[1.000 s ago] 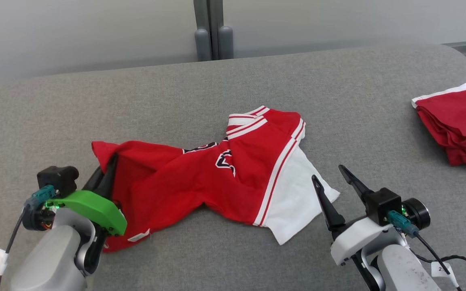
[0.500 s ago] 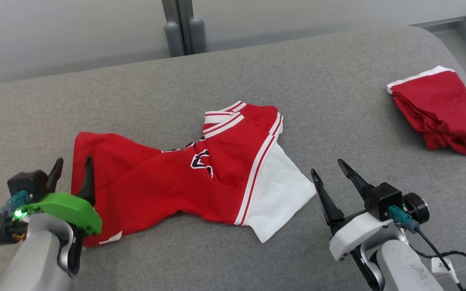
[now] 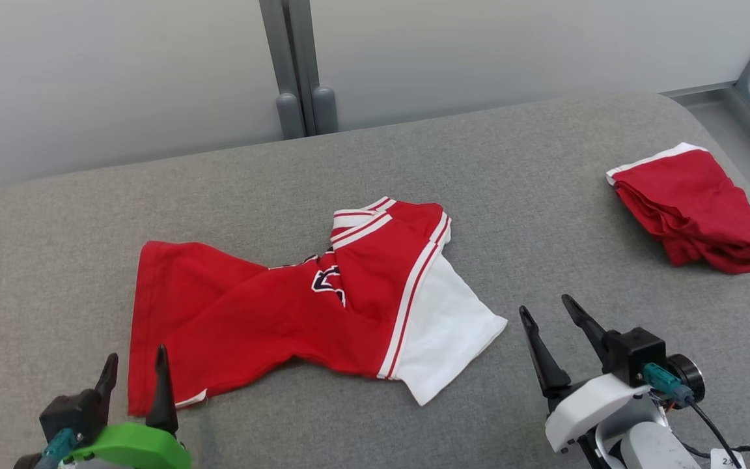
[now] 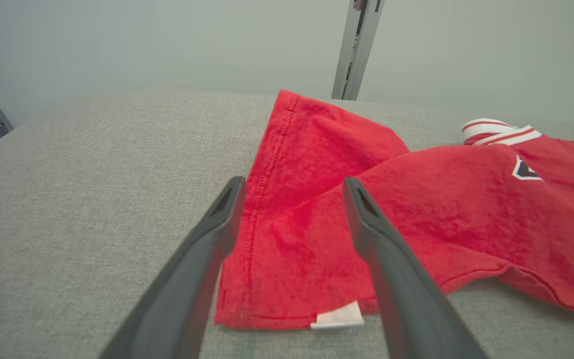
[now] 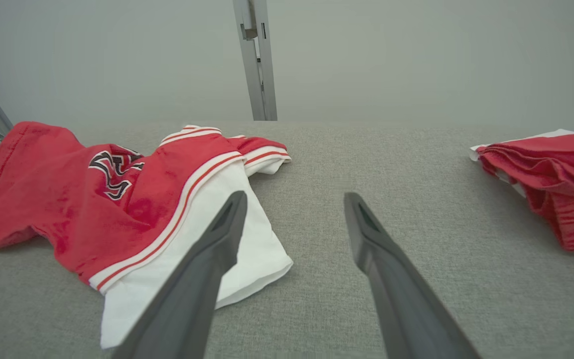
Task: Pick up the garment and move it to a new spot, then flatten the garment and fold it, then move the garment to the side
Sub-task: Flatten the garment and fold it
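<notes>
Garment (image 3: 297, 306) is lying crumpled, long axis left-right.
Your left gripper (image 3: 137, 353), spread empty, is hovering at its hem corner (image 4: 267, 319); right gripper (image 3: 545, 304), spread too, is sitting beside the sleeve (image 3: 443, 339).

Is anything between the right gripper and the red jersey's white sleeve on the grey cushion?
Nothing visible. Bare grey cushion separates the open right gripper from the white sleeve of the red jersey; the folded red cloth lies off to the right.
</notes>
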Motion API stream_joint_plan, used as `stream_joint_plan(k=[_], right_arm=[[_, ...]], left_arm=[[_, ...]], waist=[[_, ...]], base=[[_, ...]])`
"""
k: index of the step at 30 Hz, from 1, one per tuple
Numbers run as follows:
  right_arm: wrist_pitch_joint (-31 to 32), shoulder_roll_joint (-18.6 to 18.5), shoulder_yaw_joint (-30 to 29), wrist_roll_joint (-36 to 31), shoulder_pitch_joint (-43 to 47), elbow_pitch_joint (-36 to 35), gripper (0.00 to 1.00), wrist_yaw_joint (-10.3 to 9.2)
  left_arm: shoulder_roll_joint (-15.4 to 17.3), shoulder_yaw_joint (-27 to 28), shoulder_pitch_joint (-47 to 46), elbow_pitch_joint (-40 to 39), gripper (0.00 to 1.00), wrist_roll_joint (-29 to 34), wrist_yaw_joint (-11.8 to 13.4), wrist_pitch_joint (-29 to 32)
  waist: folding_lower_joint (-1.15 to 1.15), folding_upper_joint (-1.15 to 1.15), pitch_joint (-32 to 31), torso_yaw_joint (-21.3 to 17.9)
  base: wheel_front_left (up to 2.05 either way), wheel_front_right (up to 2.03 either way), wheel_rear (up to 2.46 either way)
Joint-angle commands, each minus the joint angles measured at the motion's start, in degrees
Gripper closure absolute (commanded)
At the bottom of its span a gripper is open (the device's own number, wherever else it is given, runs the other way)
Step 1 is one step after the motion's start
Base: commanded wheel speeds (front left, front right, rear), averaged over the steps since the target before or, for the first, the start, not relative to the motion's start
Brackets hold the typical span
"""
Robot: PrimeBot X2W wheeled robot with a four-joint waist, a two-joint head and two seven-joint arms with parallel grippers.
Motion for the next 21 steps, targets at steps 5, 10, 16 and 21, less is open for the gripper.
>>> stream_joint_plan(k=[5, 10, 16, 21], right_arm=[[-0.1, -0.2, -1.03, 0.16, 2.95, -0.12, 0.0, -0.11], [-0.1, -0.21, -1.79, 0.19, 4.09, 0.05, 0.0, -0.11], [-0.1, -0.2, -2.82, 0.66, 4.52, -0.4, 0.0, -0.11], [-0.1, -0.19, -2.08, 0.13, 3.65, 0.12, 0.0, -0.11]], left_arm=[[-3.25, 4.26, 5.39, -3.4, 0.0, 2.85, -0.4, -0.01], [-4.7, 6.07, 7.54, -4.65, 0.0, 3.59, -0.59, -0.01], [-5.1, 6.01, 7.93, -5.13, 0.0, 3.76, -0.67, -0.01], [-5.22, 4.93, 6.75, -4.58, 0.0, 3.2, -0.69, -0.01]], waist=[[0.0, 0.0, -1.85, 0.24], [0.0, 0.0, -2.52, 0.19], [0.0, 0.0, -2.12, 0.09], [0.0, 0.0, -0.84, 0.46]], base=[[0.0, 0.0, 0.0], [0.0, 0.0, 0.0], [0.0, 0.0, 0.0], [0.0, 0.0, 0.0]])
